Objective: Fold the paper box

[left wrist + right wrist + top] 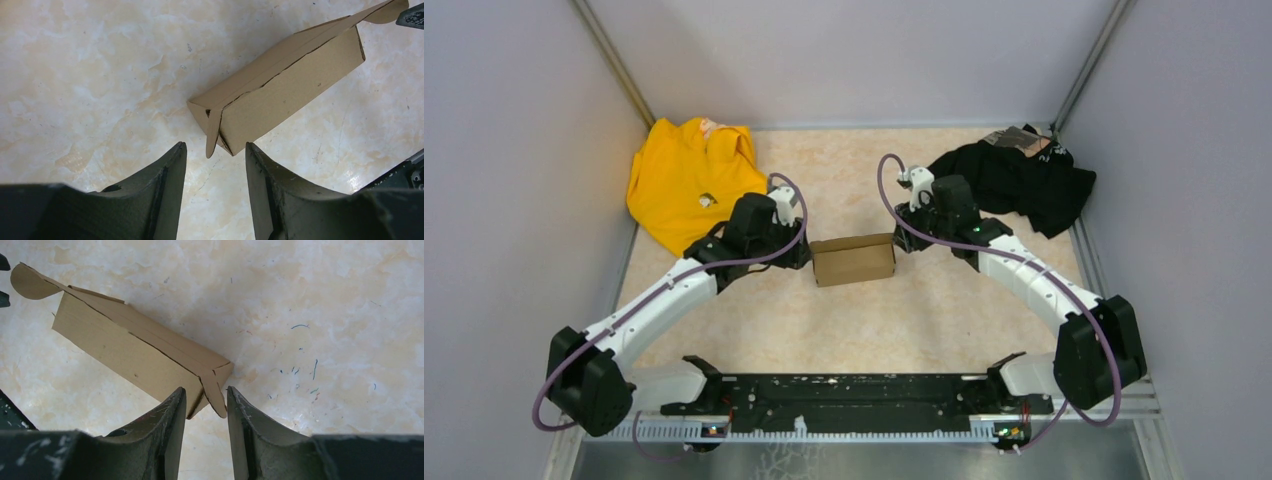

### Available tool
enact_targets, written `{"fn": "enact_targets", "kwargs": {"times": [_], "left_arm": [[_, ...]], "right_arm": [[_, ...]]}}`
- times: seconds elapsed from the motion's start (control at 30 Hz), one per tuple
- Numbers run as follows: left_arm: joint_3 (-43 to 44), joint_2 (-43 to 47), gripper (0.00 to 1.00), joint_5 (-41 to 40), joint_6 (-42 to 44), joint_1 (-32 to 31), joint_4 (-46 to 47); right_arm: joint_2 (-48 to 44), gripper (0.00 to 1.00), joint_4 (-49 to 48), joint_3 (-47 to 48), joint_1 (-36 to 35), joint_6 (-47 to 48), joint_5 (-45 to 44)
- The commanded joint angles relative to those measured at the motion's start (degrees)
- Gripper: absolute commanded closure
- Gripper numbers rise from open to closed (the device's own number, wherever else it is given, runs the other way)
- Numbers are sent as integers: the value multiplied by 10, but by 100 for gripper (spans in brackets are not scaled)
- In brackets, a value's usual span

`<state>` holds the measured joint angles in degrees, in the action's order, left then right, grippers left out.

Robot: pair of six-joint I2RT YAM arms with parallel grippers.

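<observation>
The yellow cloth (pixel 686 180) lies far left, well apart from the work. The left gripper (pixel 215 160) sits at the left end of the box (pixel 853 259), which lies mid-table between the two arms. Its jaws are spread and hold nothing; the left flap (pixel 213 132) sticks out just ahead of the gap, untucked. If the jaws close off-line, they will likely crease the flap crookedly or crush the corner rather than fold it in. The top seam looks slightly open along its length, so a hard push from either end may spring it wider or buckle the thin card. The box is light and rests free on the smooth table (pixel 924 310); a push from one side alone could slide or spin it away. The right gripper (pixel 206 400) is also parted, more narrowly, with the right flap (pixel 214 392) between its fingers, not visibly pinched; closing now may tear it. The black cloth (pixel 1024 180) lies far right, clear.
</observation>
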<state>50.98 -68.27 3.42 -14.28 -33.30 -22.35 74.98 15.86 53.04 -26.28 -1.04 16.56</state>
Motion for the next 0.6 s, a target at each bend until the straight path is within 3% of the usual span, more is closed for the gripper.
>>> {"fn": "enact_targets", "kwargs": {"times": [0.0,0.57], "left_arm": [[20,-7,47,-1,6,-3,0],[35,-38,53,-2,1,-14,7]], "right_arm": [[3,65,-16,33,-9,8,-8],[8,75,-5,33,-12,8,-27]]}}
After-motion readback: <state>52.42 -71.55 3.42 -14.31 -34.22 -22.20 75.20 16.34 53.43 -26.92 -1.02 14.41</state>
